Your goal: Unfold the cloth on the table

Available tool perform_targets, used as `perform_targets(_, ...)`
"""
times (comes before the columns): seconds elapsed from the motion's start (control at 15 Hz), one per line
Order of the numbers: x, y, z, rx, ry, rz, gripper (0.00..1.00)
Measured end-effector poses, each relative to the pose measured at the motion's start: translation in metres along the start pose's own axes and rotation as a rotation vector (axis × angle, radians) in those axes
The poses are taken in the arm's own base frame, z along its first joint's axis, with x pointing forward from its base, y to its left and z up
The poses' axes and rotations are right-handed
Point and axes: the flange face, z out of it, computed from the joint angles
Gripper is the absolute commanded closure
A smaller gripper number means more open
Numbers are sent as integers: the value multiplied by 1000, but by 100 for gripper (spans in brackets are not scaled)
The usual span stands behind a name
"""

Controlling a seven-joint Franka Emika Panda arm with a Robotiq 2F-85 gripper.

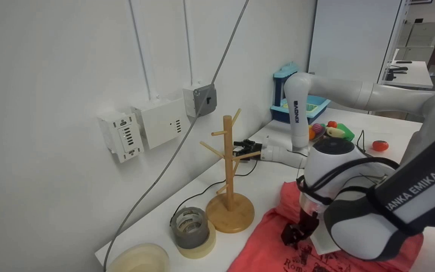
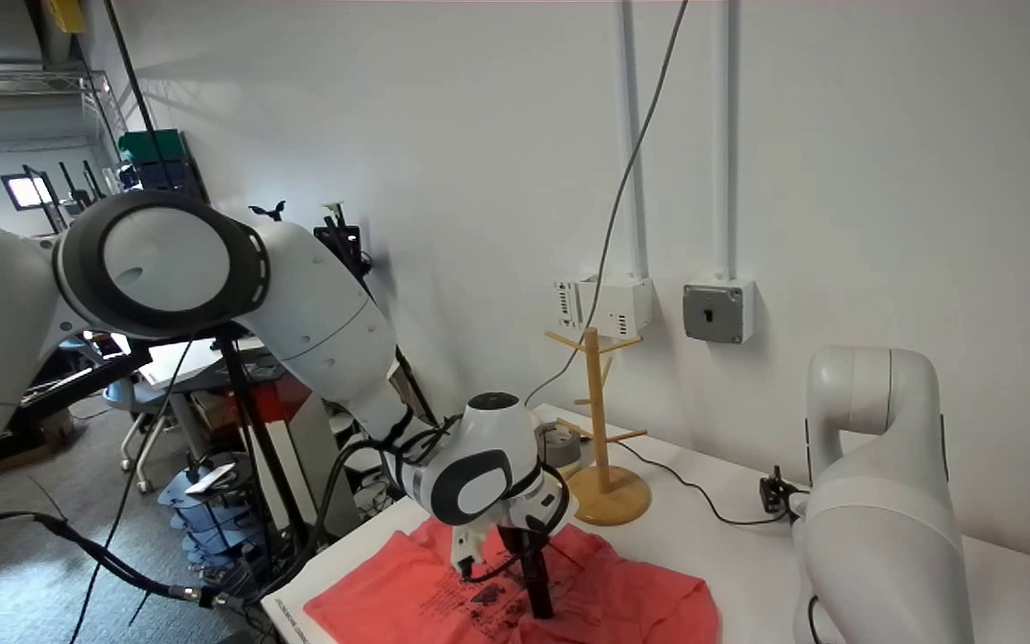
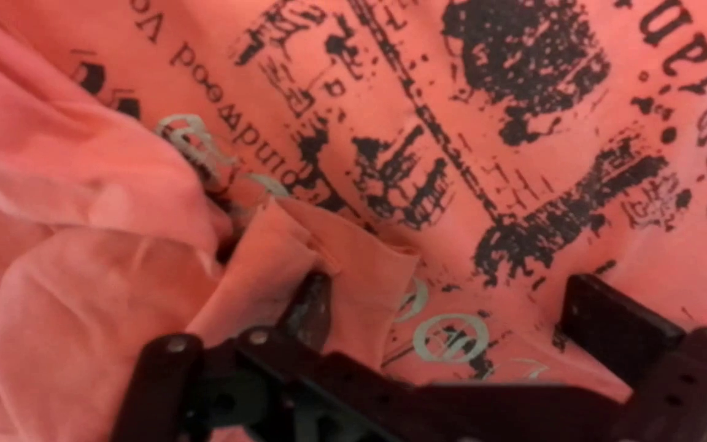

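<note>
The cloth, coral red with black print and a few pale letters, lies wrinkled on the white table; it shows in both exterior views. Heaped folds fill the left of the wrist view, while the printed part spreads flatter to the right. My gripper stands open, low over the cloth, its fingers wide apart. A turned-up flap of the cloth reaches between the jaws beside the left finger; whether they touch, I cannot tell. In an exterior view the gripper points down at the cloth's middle.
A wooden mug tree stands close to the cloth, with tape rolls and a pale bowl near it. A second, white arm rests on the table. Toy food and a blue toy bin lie farther back.
</note>
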Motion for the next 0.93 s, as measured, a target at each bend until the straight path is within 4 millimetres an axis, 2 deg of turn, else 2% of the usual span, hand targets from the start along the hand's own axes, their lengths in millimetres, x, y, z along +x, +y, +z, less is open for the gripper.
perform_targets(0.33, -1, -6, 5, 8, -33, 59, 0)
perform_targets(0.93, 2, -9, 0, 13, -21, 64, 0)
